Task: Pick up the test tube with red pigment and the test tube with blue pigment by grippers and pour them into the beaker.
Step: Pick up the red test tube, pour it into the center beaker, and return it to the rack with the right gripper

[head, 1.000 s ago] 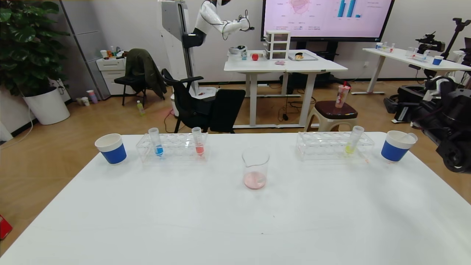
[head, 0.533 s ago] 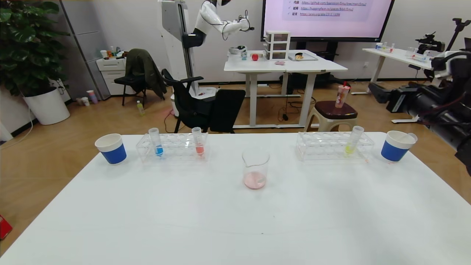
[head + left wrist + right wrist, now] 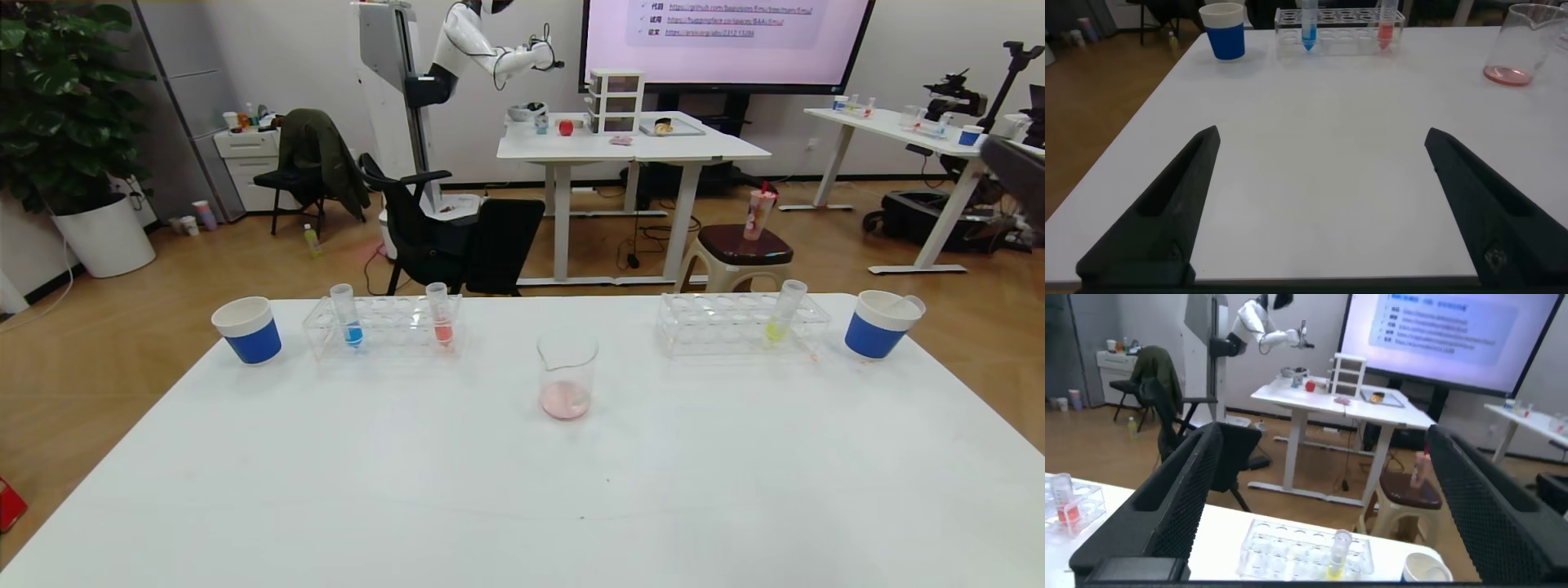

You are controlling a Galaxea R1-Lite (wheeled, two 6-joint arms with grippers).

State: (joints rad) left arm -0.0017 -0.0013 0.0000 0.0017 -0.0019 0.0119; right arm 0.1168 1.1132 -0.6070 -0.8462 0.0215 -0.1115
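On the white worktop [image 3: 522, 490], the clear glass beaker [image 3: 566, 374] holds pinkish liquid, the blue-pigment tube [image 3: 347, 315] upright in the clear rack [image 3: 382, 328] to its left, unpoured; both grippers' fingers [image 3: 1167, 220] [image 3: 1167, 498] spread, empty.

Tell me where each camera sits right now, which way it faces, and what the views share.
Head: high, looking down the white table at the beaker; only a dark sliver of right arm at the edge.
Left wrist: low over the table, facing the blue tube; left gripper open.
Right wrist: raised, facing the room; right gripper open.
Shared: yellow tube, in head and right wrist.
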